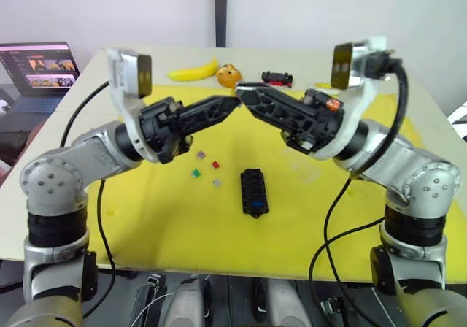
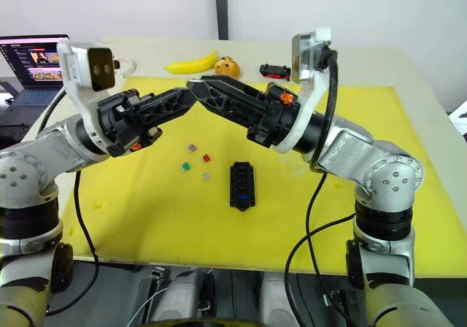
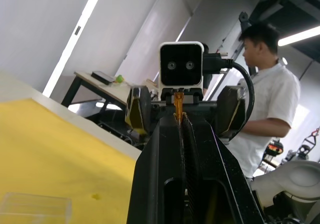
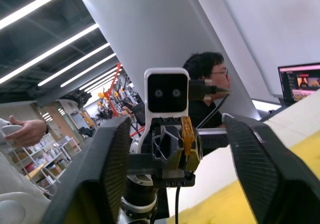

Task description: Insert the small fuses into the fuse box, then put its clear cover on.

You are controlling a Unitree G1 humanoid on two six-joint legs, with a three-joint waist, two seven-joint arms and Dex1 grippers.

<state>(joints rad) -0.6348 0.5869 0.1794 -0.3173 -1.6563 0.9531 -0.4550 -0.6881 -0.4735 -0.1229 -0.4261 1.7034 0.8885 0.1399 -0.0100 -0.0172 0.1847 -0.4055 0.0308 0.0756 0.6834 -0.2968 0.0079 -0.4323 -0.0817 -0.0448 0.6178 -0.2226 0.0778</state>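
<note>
Fuses lie loose on the yellow mat, four by count: a grey one farthest, a red one just right of it and nearer, a green one to the left, and a pale one nearest; all four sit close together, left of the fuse box and apart from it; the fuse box, one black block, lies lengthwise near the mat's middle with a single blue fuse seated in a slot at its near end; one clear cover rests flat on the yellow in the left wrist view, and it shows faintly to the right of the box in the head views; the left gripper is raised above the mat with its two fingers pressed together, holding nothing; the right gripper is raised opposite it, tips nearly meeting the left's, and in its wrist view its two fingers stand wide apart with nothing between them; at the table's far edge sit one banana, one orange object and one small black-and-red toy car; one laptop stands open at far left; a person in a white shirt stands beyond the table.
</note>
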